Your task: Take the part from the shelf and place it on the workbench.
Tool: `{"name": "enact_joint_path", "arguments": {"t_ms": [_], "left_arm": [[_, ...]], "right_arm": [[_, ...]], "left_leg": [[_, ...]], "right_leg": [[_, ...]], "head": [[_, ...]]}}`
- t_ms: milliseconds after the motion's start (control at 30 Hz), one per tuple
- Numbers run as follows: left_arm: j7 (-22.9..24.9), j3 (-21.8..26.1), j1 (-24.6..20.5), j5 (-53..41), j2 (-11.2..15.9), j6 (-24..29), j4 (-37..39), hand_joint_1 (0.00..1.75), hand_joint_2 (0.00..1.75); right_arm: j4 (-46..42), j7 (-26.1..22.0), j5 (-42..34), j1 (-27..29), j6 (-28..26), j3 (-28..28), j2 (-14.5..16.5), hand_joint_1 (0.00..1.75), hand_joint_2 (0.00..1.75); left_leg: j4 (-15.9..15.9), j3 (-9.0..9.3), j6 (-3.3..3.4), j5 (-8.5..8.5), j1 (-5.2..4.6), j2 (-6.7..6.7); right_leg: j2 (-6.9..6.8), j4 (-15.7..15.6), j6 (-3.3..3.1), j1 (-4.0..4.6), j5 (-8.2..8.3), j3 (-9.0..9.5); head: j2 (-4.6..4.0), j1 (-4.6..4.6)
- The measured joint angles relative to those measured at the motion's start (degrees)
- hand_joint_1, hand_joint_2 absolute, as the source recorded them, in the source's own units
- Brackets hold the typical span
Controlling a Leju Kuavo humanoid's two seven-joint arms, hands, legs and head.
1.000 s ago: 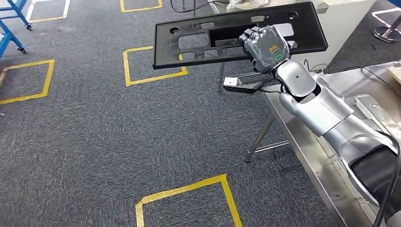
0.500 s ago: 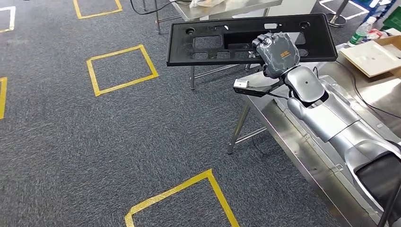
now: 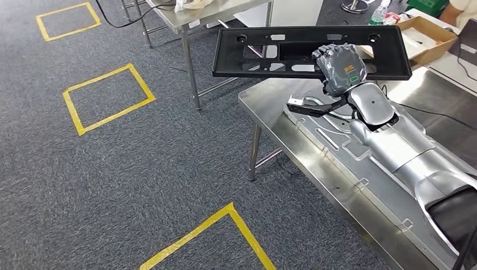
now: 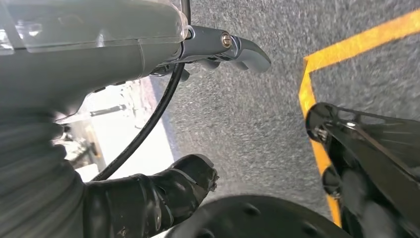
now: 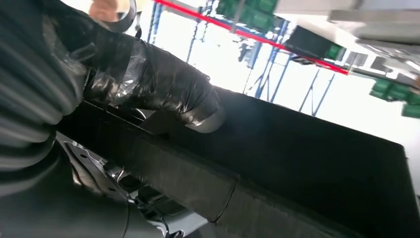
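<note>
— Fingers [image 3: 329,56] of the right hand [image 3: 339,68] are wrapped over the near edge of the black part [image 3: 270,52], so that hand grips it. The right wrist view agrees: a taped thumb lies on the dark panel's underside.

— And where is the part itself?

— Up in the air, roughly level, one half over the corner of the steel workbench [image 3: 292,140], the other half out over the carpet. It touches nothing but the hand.

— So how far along would you call it?

— Past the pick, I'd judge. The part is off the shelf and at the bench; what is left is to bring it fully over the steel top, lower it and let go.

— The other hand?

— The left hand [image 4: 148,198] hangs over the carpet beside a yellow tape line [image 4: 307,89]. Its fingers are apart and nothing lies between them, so it is empty.

— Anything on the bench that could get in the way?

— A shaped metal panel [image 3: 343,140] already lies along the bench under the right arm, and a cable [image 3: 433,112] runs over the far part of the top. The bare strip near the bench's edge is narrow, so the part may have to go down on or beside that panel.

— Further out?

— A cardboard box [image 3: 422,36] and a bottle [image 3: 381,12] beyond the part, a second steel table [image 3: 185,22] behind it, and yellow floor squares [image 3: 107,98] on the carpet. A person's sleeve shows at the top right corner, well apart from the part.
</note>
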Motion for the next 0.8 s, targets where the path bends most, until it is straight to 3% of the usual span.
{"name": "enact_joint_path", "arguments": {"t_ms": [33, 67, 133, 200, 267, 300, 333, 400, 467, 500, 533, 567, 633, 700, 800], "left_arm": [[0.02, 0.01, 0.02, 0.00, 0.00, -0.01, 0.01, 0.00, 1.75], [0.04, 0.02, 0.05, 0.00, 0.01, -0.01, 0.01, 0.00, 1.75], [0.06, 0.06, 0.09, 0.02, 0.12, -0.04, 0.01, 0.00, 1.75], [0.06, 0.10, 0.14, 0.06, 0.24, -0.10, 0.02, 0.00, 1.75], [0.06, 0.13, 0.10, 0.13, 0.26, -0.16, 0.03, 0.00, 1.75], [0.06, 0.14, 0.04, 0.15, 0.26, -0.17, 0.03, 0.00, 1.75], [0.06, 0.14, 0.02, 0.17, 0.26, -0.17, 0.03, 0.00, 1.75], [0.05, 0.15, 0.15, 0.18, 0.26, -0.18, 0.03, 0.00, 1.75], [-0.03, 0.22, 0.31, 0.24, 0.26, -0.31, 0.03, 0.00, 1.75], [-0.14, 0.27, 0.32, 0.29, 0.26, -0.43, 0.03, 0.00, 1.75], [-0.26, 0.31, 0.31, 0.33, 0.25, -0.57, 0.03, 0.00, 1.75], [-0.42, 0.34, 0.30, 0.37, 0.23, -0.72, 0.03, 0.00, 1.75], [-0.68, 0.37, 0.28, 0.35, 0.23, -0.89, 0.03, 0.00, 1.75], [-0.91, 0.39, 0.21, 0.25, 0.26, -0.98, 0.03, 0.00, 1.75], [-1.15, 0.40, 0.04, -0.09, 0.26, -1.14, 0.03, 0.00, 1.75]], "right_arm": [[0.04, -0.02, 0.00, 0.12, 0.00, -0.01, 0.02, 1.75, 1.75], [0.08, -0.02, 0.00, 0.19, 0.00, -0.02, 0.04, 1.75, 1.75], [0.17, 0.02, 0.00, 0.28, 0.00, -0.04, 0.08, 1.75, 1.75], [0.32, 0.07, -0.02, 0.65, -0.02, -0.08, 0.25, 1.75, 1.75], [0.44, 0.09, -0.04, 1.26, -0.05, -0.19, 0.24, 1.75, 1.75], [0.47, 0.09, -0.05, 1.50, -0.08, -0.33, 0.08, 1.75, 1.75], [0.52, 0.10, -0.05, 1.59, -0.09, -0.51, -0.05, 1.75, 1.75], [0.64, 0.18, -0.06, 1.52, -0.12, -0.84, -0.14, 1.75, 1.75], [0.78, 0.24, -0.07, 1.71, -0.16, -0.95, -0.02, 1.75, 1.75], [0.86, 0.23, -0.07, 1.99, -0.18, -0.96, 0.02, 1.75, 1.75], [0.97, 0.23, -0.07, 2.26, -0.17, -0.99, 0.04, 1.75, 1.75], [1.08, 0.23, -0.07, 2.45, -0.16, -1.08, 0.04, 1.75, 1.75], [1.29, 0.25, -0.07, 2.59, -0.07, -1.41, 0.08, 1.75, 1.75], [1.57, 0.33, -0.14, 2.83, 0.11, -1.84, 0.16, 1.75, 1.75], [2.22, 0.48, -0.30, 3.69, 0.20, -2.26, 0.19, 1.75, 1.75]], "left_leg": [[-0.97, 0.00, 0.37, 1.53, -0.18, -0.20], [-4.04, 1.02, 0.83, 3.89, -0.38, -0.62], [-11.99, 4.09, 1.85, 8.03, -0.58, -3.38], [-15.94, 5.85, 2.39, 9.25, -0.64, -5.32], [-16.77, 6.45, 2.61, 9.40, -0.64, -4.32], [-17.40, 6.81, 2.81, 9.65, -0.56, -3.61], [-18.11, 7.20, 3.02, 9.94, -0.49, -2.86], [-19.00, 7.79, 3.27, 10.21, -0.46, -1.34], [-19.02, 7.96, 3.27, 9.98, -0.48, 0.25], [-18.94, 8.04, 3.18, 9.79, -0.43, 1.03], [-18.83, 8.14, 3.04, 9.57, -0.35, 1.77], [-18.64, 8.27, 2.84, 9.27, -0.24, 2.49], [-18.01, 8.48, 2.16, 8.50, -0.26, 3.70], [-17.59, 8.72, 1.34, 7.82, -0.53, 4.68], [-17.36, 9.23, 0.35, 7.02, -0.51, 5.61]], "right_leg": [[0.76, 0.04, -0.08, 0.18, -0.05, 0.09], [1.53, 0.08, -0.14, 0.30, -0.09, 0.19], [2.93, 0.16, -0.11, 0.35, -0.14, 0.21], [4.31, 0.08, 0.39, 0.06, -0.03, 0.00], [5.48, -0.26, 1.15, -0.22, 0.21, -0.13], [4.81, -0.18, 1.43, -0.17, 0.10, -0.19], [3.32, 0.57, 1.69, -0.03, -0.51, -0.57], [-0.44, 5.63, 2.21, 0.02, -3.43, -2.97], [-1.75, 12.83, 2.86, -0.45, -6.28, -6.60], [-1.92, 14.64, 3.19, -0.74, -6.40, -7.60], [-2.14, 14.21, 3.51, -1.02, -5.44, -7.45], [-2.66, 11.36, 3.81, -1.24, -3.54, -6.04], [-4.95, 3.43, 4.03, -1.27, -0.11, -2.03], [-6.13, -0.26, 3.34, -0.88, 0.73, -0.23], [-4.45, -0.24, 2.03, -0.68, 0.47, -0.28]], "head": [[0.01, 0.00], [0.00, 0.01], [0.00, 0.02], [-0.01, -0.01], [0.00, -0.06], [0.00, -0.02], [0.00, 0.00], [-0.01, 0.09], [0.00, 0.10], [0.00, 0.08], [-0.01, 0.09], [-0.01, 0.08], [-0.01, 0.08], [0.00, 0.06], [0.00, 0.02]]}}
